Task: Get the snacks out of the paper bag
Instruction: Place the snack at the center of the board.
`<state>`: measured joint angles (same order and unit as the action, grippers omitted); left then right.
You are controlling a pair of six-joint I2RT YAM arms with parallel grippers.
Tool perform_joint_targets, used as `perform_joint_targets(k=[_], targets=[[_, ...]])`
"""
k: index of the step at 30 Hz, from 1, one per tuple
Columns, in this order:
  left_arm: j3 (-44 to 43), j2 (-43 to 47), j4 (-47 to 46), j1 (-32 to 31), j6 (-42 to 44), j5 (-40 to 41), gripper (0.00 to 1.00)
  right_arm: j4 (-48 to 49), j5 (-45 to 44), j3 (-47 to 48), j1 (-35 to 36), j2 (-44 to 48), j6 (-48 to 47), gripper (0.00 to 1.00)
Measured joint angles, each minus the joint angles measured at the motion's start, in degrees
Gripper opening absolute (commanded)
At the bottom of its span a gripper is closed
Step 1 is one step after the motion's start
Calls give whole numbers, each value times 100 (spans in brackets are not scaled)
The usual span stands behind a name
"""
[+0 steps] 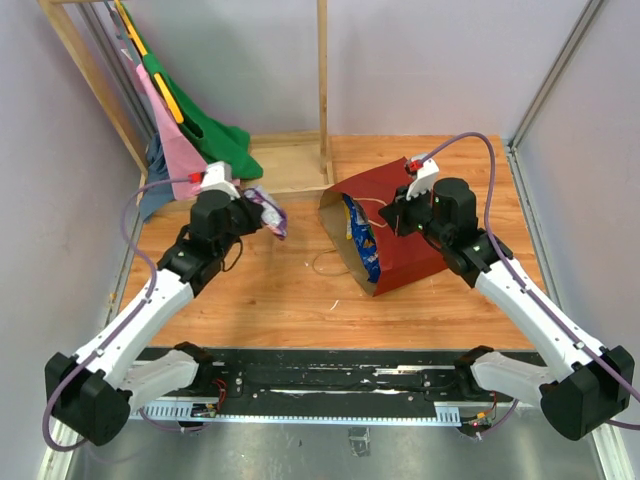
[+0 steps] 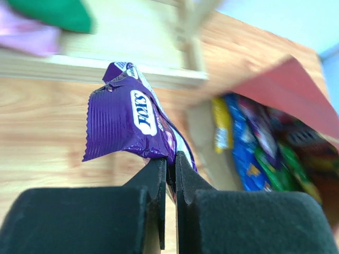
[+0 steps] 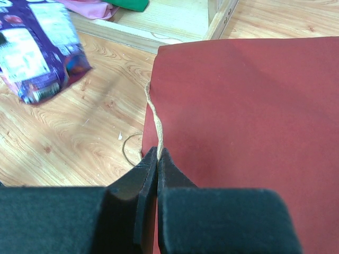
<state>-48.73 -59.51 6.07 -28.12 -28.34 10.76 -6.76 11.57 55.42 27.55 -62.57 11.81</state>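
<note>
Progress looks early to us: one snack is out, the rest are not. Our left end effector [image 2: 169,161] is clamped on the purple packet [image 2: 127,121], holding it clear of the paper bag [image 1: 405,235], above the tabletop [image 1: 280,300] to the bag's left and not yet set down. Our right end effector [image 3: 158,153] is pinched shut on the bag's string handle [image 3: 152,114]. Inside the open mouth we see the blue chip bag [image 1: 362,245], a yellow packet [image 2: 223,124] and a green packet [image 2: 267,169], all left to remove.

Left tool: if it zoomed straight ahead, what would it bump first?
Probably the low wooden rail beyond the purple packet the left tool pinches; the paper bag lies off to one side. Depth is hard to judge.
</note>
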Motion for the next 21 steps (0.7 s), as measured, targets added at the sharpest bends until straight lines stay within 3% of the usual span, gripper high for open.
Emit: perform_joint_targets(k=[7, 13, 18, 21], targets=[[114, 544, 1174, 1008, -802, 1906, 0, 9, 0, 0, 0, 2, 0, 1], [-708, -127, 3532, 1016, -2986, 3921, 1, 11, 68, 0, 0, 2, 4, 1], [-1674, -1248, 5495, 1176, -4822, 4483, 0, 13, 107, 0, 0, 4, 20, 1], [-1939, -1644, 5834, 1484, -5045, 4406, 0, 13, 138, -4, 0, 15, 26, 1]])
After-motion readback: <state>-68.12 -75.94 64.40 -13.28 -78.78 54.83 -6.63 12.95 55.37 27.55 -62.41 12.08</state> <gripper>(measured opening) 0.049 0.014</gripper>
